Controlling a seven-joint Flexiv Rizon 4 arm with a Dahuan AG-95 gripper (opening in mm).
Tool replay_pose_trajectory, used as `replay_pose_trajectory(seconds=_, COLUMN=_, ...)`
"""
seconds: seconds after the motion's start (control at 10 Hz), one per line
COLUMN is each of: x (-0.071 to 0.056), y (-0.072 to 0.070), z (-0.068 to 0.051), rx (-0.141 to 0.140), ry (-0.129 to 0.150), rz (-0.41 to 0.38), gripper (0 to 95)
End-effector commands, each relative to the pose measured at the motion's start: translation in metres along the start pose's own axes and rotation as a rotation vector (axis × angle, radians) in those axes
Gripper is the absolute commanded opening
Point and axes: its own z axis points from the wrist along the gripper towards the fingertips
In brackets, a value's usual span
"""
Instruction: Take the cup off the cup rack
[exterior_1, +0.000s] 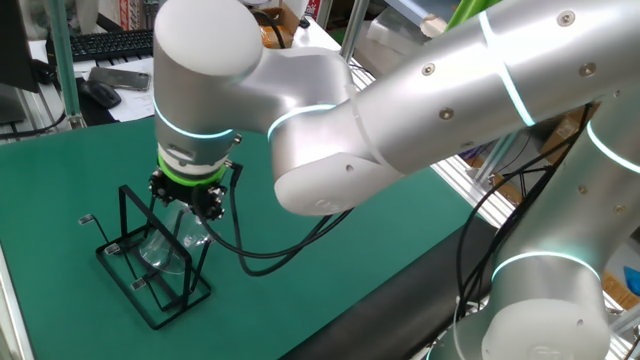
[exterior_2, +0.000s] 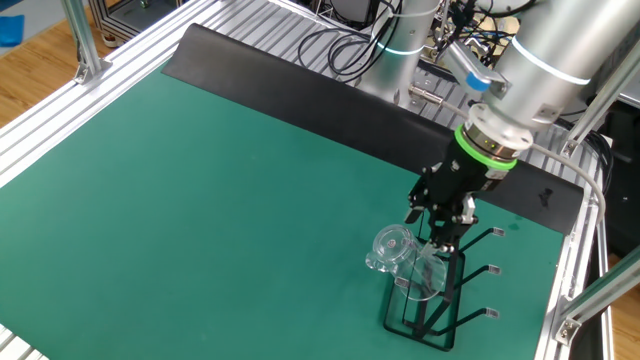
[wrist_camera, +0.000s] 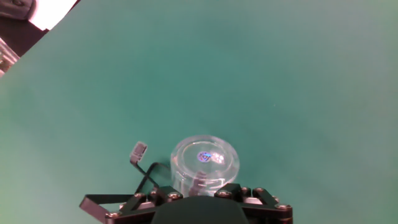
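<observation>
The clear glass cup (exterior_1: 163, 243) hangs tilted on a peg of the black wire cup rack (exterior_1: 150, 292), which stands on the green mat. My gripper (exterior_1: 190, 205) comes down from above and its fingers are open by the cup. In the other fixed view the cup (exterior_2: 392, 248) points its narrow base away from the rack (exterior_2: 432, 322), with the gripper (exterior_2: 440, 225) right over it. In the hand view the cup (wrist_camera: 205, 160) sits between the two fingers, the gripper (wrist_camera: 205, 190) is at the bottom edge, and a pale-tipped peg (wrist_camera: 138, 149) sticks out to the left.
A black cable (exterior_1: 270, 255) loops from the hand onto the mat. A keyboard (exterior_1: 100, 45) lies beyond the mat's far edge. A black strip (exterior_2: 300, 90) and aluminium rails (exterior_2: 570, 290) border the mat, and the rack stands near the rail corner.
</observation>
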Motion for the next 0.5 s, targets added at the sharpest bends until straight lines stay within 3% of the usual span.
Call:
replay_pose_trajectory(seconds=0.1, x=0.0076, y=0.0066, z=0.0013, rx=0.019, ry=-0.042, rz=0.028, gripper=76.0)
replay_pose_trajectory(seconds=0.3, x=0.0088, y=0.0072, z=0.0029, rx=0.005, ry=-0.067, rz=0.021, gripper=76.0)
replay_pose_trajectory(seconds=0.5, x=-0.0007, y=0.0093, z=0.0043, rx=-0.006, ry=-0.077, rz=0.011, gripper=76.0)
